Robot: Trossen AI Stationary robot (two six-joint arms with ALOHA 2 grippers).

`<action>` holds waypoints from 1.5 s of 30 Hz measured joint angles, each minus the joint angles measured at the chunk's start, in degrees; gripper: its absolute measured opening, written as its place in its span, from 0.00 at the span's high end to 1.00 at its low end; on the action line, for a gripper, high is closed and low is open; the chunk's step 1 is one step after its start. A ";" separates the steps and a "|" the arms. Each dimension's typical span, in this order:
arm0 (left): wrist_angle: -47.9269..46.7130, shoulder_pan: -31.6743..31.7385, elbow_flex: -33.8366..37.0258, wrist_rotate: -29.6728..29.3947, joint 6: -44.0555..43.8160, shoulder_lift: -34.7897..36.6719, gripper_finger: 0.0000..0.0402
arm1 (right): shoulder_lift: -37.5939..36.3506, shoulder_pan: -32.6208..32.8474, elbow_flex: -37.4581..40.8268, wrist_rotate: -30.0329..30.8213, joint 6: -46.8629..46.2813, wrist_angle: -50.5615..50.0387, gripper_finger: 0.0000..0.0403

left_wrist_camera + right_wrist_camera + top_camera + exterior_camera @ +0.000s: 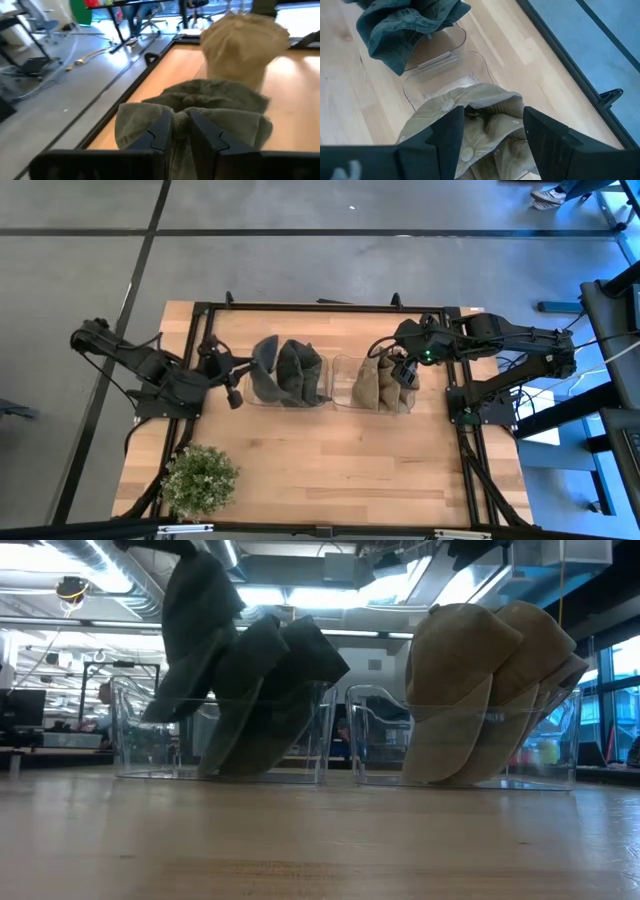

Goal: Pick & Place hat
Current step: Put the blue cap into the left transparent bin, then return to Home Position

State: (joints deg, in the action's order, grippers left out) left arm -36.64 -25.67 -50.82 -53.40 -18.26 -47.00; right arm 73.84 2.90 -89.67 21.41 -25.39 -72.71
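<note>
Two clear bins stand side by side mid-table. The left bin (290, 398) holds dark green hats (280, 690), standing on edge. The right bin (345, 385) holds tan hats (490, 690). My left gripper (181, 120) is at the left bin's left end (245, 368), shut on one green hat (195, 630). That hat is raised above the others. My right gripper (492, 132) hovers open over the tan hats (403, 372), one finger on either side of a tan crown (485, 105). Whether it touches the crown does not show. My left gripper pinches bunched cloth of the green hat's crown (181, 131) between its two fingers, close to the top button (188, 100). The fingers come from the table's left, slanting slightly down. The hat hangs tilted, its lower end (160, 710) down at the bin's left wall.
A potted plant (200, 480) stands at the table's near left corner. A black frame (320, 306) runs around the tabletop. Bare wood (340, 460) lies between the bins and the near edge.
</note>
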 joint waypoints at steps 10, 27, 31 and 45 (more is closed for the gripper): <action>6.93 0.00 5.82 2.49 1.10 -0.11 0.89 | 0.00 0.00 0.00 0.00 0.03 1.57 0.49; 9.92 2.94 9.09 3.41 5.54 -2.63 0.83 | 0.00 0.00 0.00 -0.01 0.01 2.58 0.49; 9.93 5.71 9.09 7.85 3.52 -5.00 0.80 | 0.00 0.00 0.00 -0.01 0.01 2.59 0.49; 10.23 7.65 7.33 13.21 4.74 -8.16 0.70 | 0.00 0.01 0.00 -0.35 0.08 2.52 0.49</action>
State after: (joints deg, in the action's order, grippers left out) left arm -26.42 -18.02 -43.50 -40.19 -13.52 -55.16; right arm 73.84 2.91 -89.67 21.06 -25.31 -70.19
